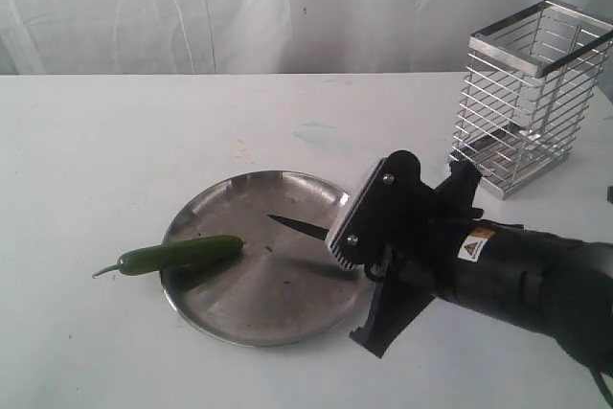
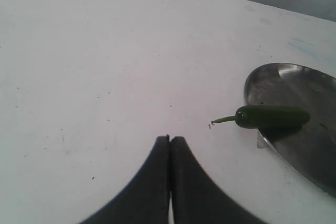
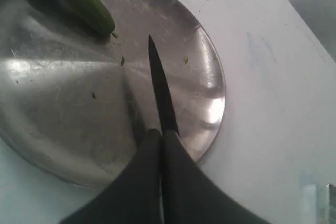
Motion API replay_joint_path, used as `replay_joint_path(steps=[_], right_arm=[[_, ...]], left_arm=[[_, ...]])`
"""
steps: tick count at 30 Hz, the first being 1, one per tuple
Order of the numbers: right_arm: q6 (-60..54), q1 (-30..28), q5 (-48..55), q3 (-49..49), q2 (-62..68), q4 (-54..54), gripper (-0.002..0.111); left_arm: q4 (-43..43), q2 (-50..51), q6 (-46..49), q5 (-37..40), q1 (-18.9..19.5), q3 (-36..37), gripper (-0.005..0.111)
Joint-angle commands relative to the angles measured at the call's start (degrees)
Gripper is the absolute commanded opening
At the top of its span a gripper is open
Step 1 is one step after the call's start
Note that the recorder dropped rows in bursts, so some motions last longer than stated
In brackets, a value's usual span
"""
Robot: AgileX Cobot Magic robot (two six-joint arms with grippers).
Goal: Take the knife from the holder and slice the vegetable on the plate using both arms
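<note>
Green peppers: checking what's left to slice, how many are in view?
1. The slender glossy dark green pepper lies across the round steel plate's rim, stem out over the white table.

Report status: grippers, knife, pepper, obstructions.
Left gripper shut, empty, over table. Right gripper shut on knife, blade over plate, short of vegetable. Vegetable across plate rim, stem end off plate. Nothing between blade and vegetable.

Dark green vegetable, shiny grey plate, dark-bladed knife, chrome holder, white table.
</note>
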Motion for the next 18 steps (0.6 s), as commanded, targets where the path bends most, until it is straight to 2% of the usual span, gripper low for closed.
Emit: replay_joint_path(steps=[1,4,7,10,12,14,16,18], right_arm=[[-13.2,-2.3,1.7,-3.1,0.9,4.2,0.0],[-13.7,-4.7,1.7,-3.5,1.3,1.0,0.0],[-3.6,-5.1,1.2,-3.0,1.5,-13.3,0.0],[23.5,-6.0,-0.6,-3.0,1.8,-32.7,0.0],[48.2,-7.0,-3.3,-3.0,1.8,-50.4,0.0],[61.7,-7.2,-4.8,-3.0,1.8,-59.3,0.0],[62.3,-7.2,-2.7,-3.0,1.8,-60.6,0.0],[56.9,-7.2,4.9,-3.5,1.9,-60.6,0.0]], left_arm=[[0.2,-0.3,0.1,0.2,-0.5,0.0,0.0],[0.2,-0.3,0.1,0.2,-0.5,0.0,0.0],[0.2,-0.3,0.1,0.2,-0.5,0.0,0.0],[0.2,-0.3,0.1,0.2,-0.5,0.0,0.0],[0.2,-0.3,0.1,0.2,-0.5,0.0,0.0],[0.2,-0.3,0.1,0.2,-0.5,0.0,0.0],[0.2,-0.3,0.1,0.2,-0.5,0.0,0.0],[0.2,-0.3,0.1,0.2,-0.5,0.0,0.0]])
